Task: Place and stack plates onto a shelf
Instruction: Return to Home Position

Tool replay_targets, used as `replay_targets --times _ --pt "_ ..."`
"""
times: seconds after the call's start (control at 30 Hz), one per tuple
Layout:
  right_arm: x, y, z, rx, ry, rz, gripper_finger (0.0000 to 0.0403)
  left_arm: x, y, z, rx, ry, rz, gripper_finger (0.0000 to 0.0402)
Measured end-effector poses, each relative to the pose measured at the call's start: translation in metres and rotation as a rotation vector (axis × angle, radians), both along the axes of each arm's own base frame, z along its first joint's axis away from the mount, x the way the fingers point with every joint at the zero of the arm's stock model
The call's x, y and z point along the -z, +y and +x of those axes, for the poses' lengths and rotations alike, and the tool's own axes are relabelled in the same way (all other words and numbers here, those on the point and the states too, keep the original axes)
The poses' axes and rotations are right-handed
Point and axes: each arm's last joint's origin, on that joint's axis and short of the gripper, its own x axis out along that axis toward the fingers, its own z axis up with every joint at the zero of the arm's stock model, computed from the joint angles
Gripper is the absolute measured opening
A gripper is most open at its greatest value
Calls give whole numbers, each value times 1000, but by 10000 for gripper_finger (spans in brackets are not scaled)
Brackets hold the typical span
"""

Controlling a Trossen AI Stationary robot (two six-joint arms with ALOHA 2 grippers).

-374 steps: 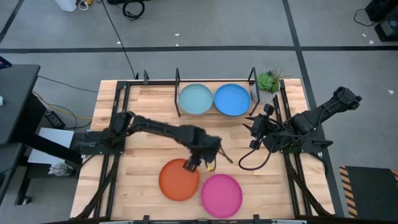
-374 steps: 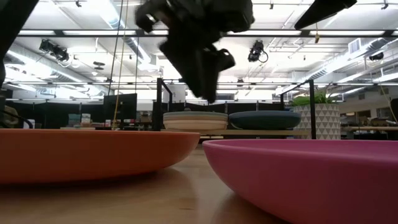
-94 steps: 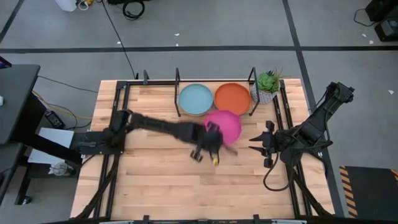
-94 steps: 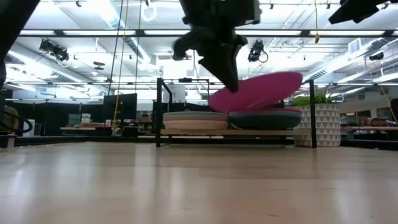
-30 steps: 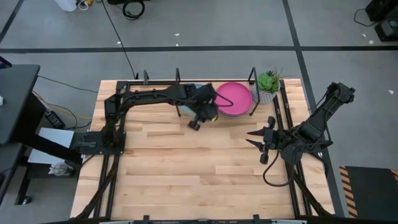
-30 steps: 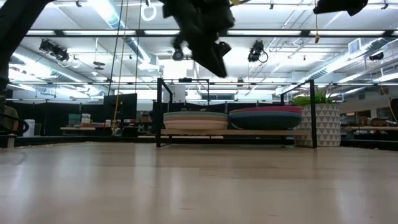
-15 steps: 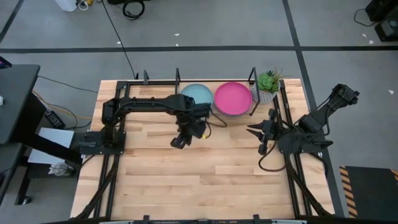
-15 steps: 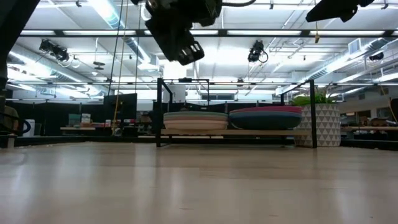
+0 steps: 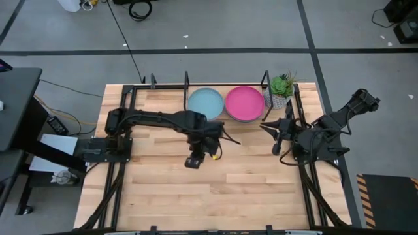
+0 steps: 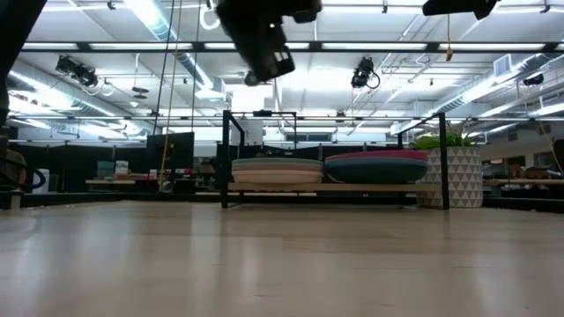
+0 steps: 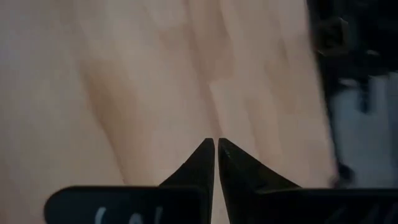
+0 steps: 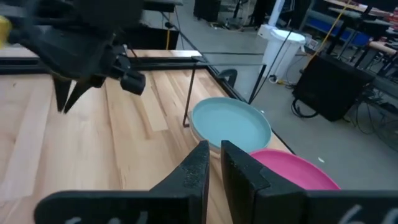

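Well, stacking looks done: pink plate and light teal plate top the shelf.
Your left hand hangs centre-frame, pressed together, empty.

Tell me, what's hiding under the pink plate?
The pink plate sits topmost on the shelf. From the side, a dark plate shows beneath it. Any others in between are covered.

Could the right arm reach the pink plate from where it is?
Probably yes. The right gripper hangs close to the pink plate, which tops its stack, and nothing seems to block the way. The left gripper is farther off, clear of it.
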Motion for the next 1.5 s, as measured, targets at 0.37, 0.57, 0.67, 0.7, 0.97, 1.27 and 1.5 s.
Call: replay_targets --times 0.37,0.57,0.67,0.7,0.97,1.27,1.5 --pt "1 -1 2 21 0 14 46 -1 -30 7 -84 -114 363 27" --pt "0 -2 1 32 0 -20 46 -6 -41 1 -53 -127 359 27" --pt "-1 -3 1 35 -1 -31 46 -12 -39 -1 -60 -141 360 27" --pt "-1 -3 1 33 0 -33 46 -15 -38 -3 -64 -142 361 27" --pt "0 -3 1 32 7 -36 45 -57 -32 -20 -90 -319 392 27" --pt "4 -2 1 30 17 17 45 -58 -44 -20 -41 -435 389 27" --pt "21 -2 3 34 12 18 45 7 -40 -47 -50 -399 384 26"
